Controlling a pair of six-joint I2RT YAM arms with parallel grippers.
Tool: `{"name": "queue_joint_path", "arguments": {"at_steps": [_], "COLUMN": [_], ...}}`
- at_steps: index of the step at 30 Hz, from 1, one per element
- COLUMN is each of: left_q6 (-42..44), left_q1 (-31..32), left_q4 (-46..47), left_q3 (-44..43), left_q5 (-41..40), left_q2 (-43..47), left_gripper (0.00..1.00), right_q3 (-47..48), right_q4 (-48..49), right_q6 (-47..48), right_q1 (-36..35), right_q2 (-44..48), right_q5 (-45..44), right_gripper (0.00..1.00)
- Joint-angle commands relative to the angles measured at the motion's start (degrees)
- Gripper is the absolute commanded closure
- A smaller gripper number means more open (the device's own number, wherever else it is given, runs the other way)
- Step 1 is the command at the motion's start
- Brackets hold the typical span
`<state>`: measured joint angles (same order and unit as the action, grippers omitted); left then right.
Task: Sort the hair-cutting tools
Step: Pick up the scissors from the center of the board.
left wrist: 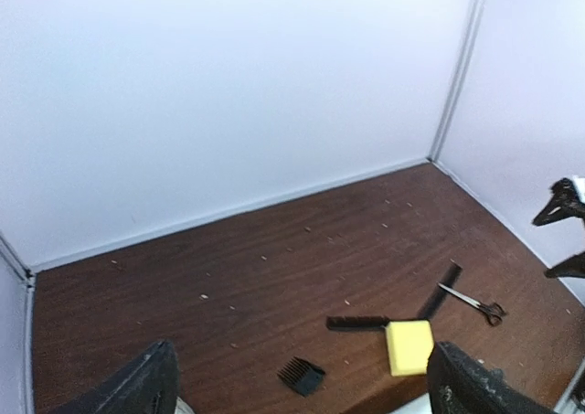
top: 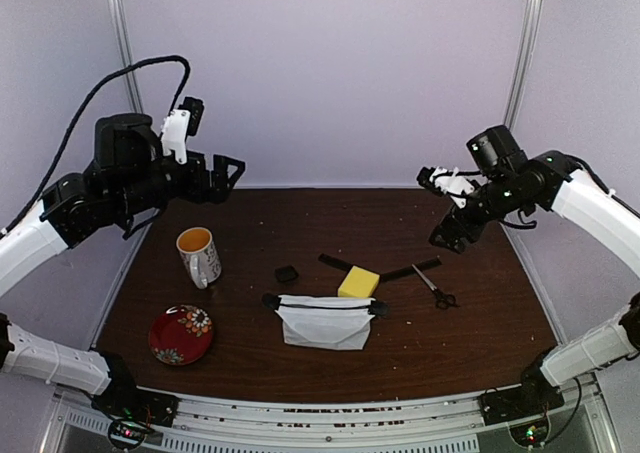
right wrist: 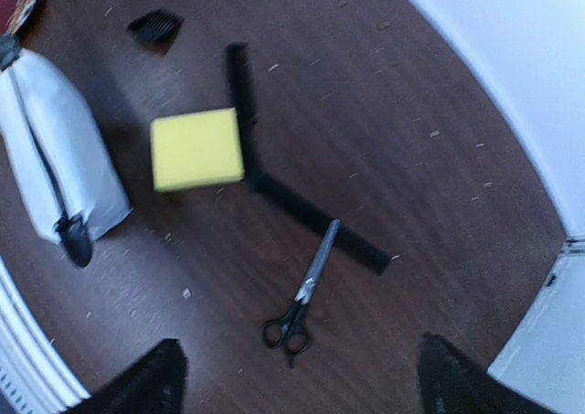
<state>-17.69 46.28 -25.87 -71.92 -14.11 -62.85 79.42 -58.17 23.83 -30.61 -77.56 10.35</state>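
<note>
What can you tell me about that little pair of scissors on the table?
The scissors are small, with two black looped handles and slim silver blades that look like metal, closed together. They lie flat on the dark brown table, right of the yellow sponge, handles toward the near edge. The blade tip reaches a black comb; whether it touches is unclear. Nothing holds them.
</note>
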Motion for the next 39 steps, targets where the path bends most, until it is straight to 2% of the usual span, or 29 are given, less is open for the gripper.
{"name": "queue_joint_path", "arguments": {"at_steps": [1,3,5,8,12,15,18,20,27,34,39], "left_q6": [4.9,8.1,10.1,11.1,6.8,4.3,8.1,11.2,15.3,15.2,15.0], "left_q1": [-1.2,-1.3,-1.6,-2.3,-2.4,-2.4,-2.4,-2.4,-2.4,-2.4,-2.4], "left_q4": [8.0,8.5,11.1,15.9,19.0,17.6,7.9,5.8,7.6,6.3,5.9], "left_q3": [-1.2,-1.6,0.3,6.8,11.8,11.6,4.4,2.5,4.5,3.5,3.2], "left_q5": [-10.2,-11.3,-12.8,-9.3,-11.9,-16.1,-16.3,-16.0,-13.8,-11.6,-10.6], "left_q2": [-6.1,-9.3,-11.0,-9.7,-6.2,-6.7,-9.7,-9.9,-6.6,-7.5,-7.6], "left_gripper": [0.02,0.02,0.02,0.02,0.02,0.02,0.02,0.02,0.07,0.09,0.09], "right_q3": [-8.3,-11.3,-11.6,-10.2,-9.4,-9.4,-8.5,-7.7,-5.1,-3.1,-1.3], "right_q4": [20.4,22.6,20.6,14.8,9.6,8.6,7.9,7.7,6.3,4.4,2.5], "right_q6": [-5.0,-2.9,-0.8,1.5,2.1,1.6,1.2,0.7,-0.3,-0.7,-0.9], "right_q1": [4.5,5.1,5.1,5.1,5.1,5.1,5.3,5.5,6.2,6.7,7.0], "right_q2": [7.2,5.9,2.0,-4.6,-13.1,-17.4,-22.0,-24.3,-30.3,-32.8,-34.5], "right_q5": [-9.8,-8.0,-8.6,-8.3,-6.8,-7.5,-8.5,-9.0,-7.6,-7.2,-7.7], "right_gripper": [0.0,0.01,0.12,0.3,0.47,0.48,0.48,0.49,0.55,0.58,0.65]}}
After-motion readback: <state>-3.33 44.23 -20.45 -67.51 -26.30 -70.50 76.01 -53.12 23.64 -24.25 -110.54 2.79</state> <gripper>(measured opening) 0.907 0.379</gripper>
